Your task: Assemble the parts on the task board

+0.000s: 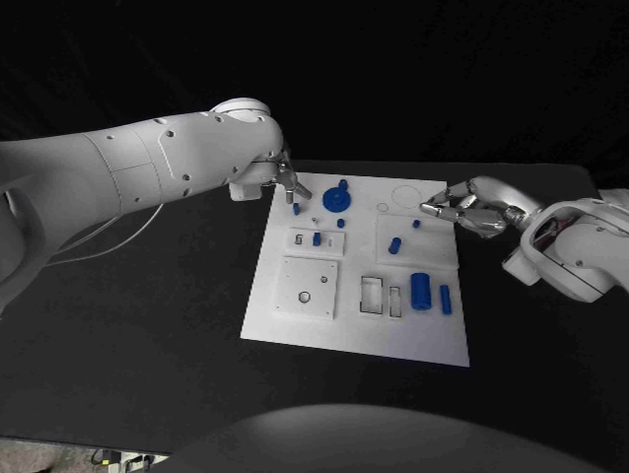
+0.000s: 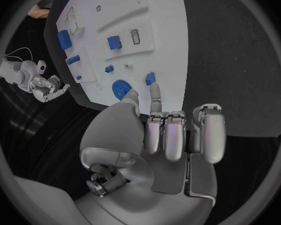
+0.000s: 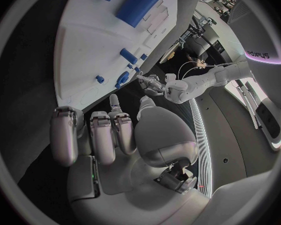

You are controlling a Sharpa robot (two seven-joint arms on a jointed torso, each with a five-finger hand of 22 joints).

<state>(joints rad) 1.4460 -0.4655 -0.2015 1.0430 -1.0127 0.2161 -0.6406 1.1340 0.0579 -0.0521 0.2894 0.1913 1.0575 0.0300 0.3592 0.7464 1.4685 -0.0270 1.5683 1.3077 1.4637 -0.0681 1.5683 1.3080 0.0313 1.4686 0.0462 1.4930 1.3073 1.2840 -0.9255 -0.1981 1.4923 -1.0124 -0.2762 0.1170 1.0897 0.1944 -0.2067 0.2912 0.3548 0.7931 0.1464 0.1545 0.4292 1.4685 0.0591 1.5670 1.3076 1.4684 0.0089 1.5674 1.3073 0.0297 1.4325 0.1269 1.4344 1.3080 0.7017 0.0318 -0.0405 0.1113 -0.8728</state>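
Nearest to me on the task board [image 1: 400, 340] is its bare front strip, and the board lies flat in the middle of the black table [image 1: 130, 325]. Just past that strip sit a raised white square block [image 1: 305, 287] with a small hole, two narrow rectangular slots [image 1: 381, 296], and beside those a blue cylinder [image 1: 421, 292] lying on its side with a thin blue pin [image 1: 446, 299] next to it. Farther in, a small blue peg [image 1: 316, 238] stands in a little white block, and another short blue piece [image 1: 395, 245] sits near the board's middle. At the far end the blue gear [image 1: 337, 200] rests on the board.

My left hand [image 1: 276, 182] hovers at the board's far left corner, just beside the gear; it holds nothing, most fingers folded toward the palm, one fingertip [image 2: 155, 91] and the thumb reaching out toward the board edge. My right hand [image 1: 471, 209] hangs at the far right edge, also empty, fingers [image 3: 106, 135] curled in loosely, fingertips close to the board's rim
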